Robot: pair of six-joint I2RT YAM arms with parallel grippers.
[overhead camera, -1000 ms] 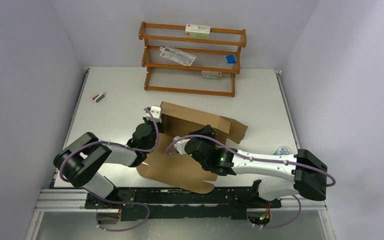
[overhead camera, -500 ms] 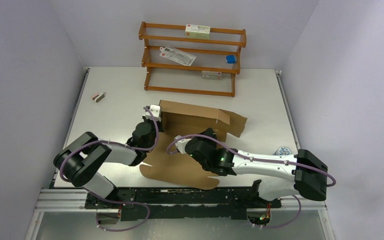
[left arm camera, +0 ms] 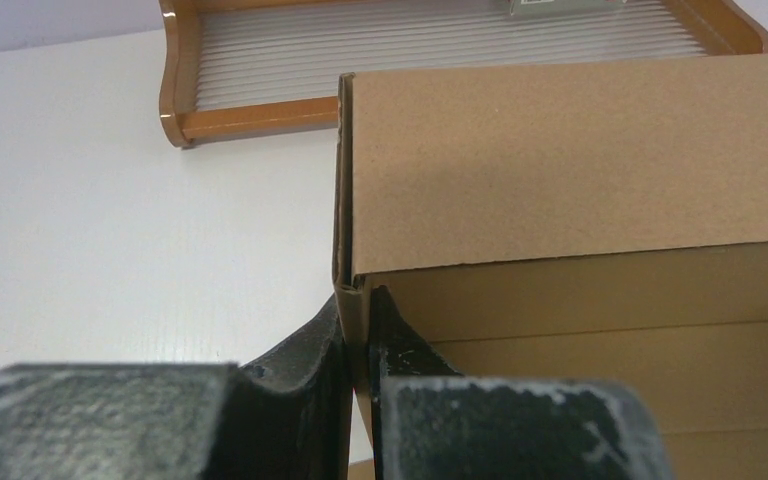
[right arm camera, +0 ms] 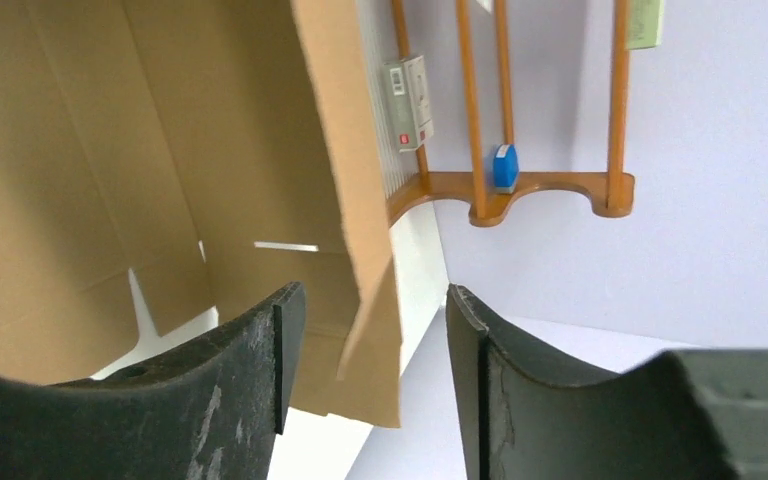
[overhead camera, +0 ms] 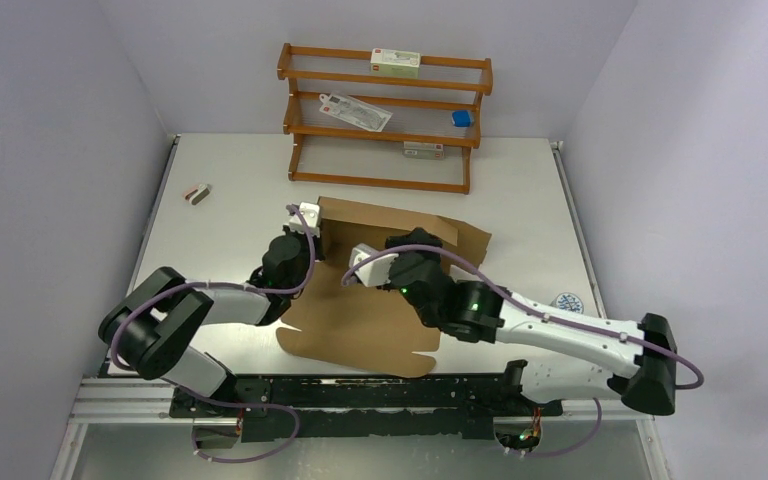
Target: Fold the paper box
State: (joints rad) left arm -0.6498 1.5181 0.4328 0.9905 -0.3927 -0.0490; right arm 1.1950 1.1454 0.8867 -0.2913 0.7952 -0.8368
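Since a second ago the right gripper [overhead camera: 365, 262] has travelled upward, over the paper box [overhead camera: 360, 320]. On the left, the left gripper [left arm camera: 357, 318] pinches the box's upright left wall, jaws nearly together on the cardboard. The box lies mid-table [overhead camera: 230, 190], half-formed, with its near panel flat. On the right, the right gripper's jaws stand partly spread, a raised flap edge between them, not visibly pinched.
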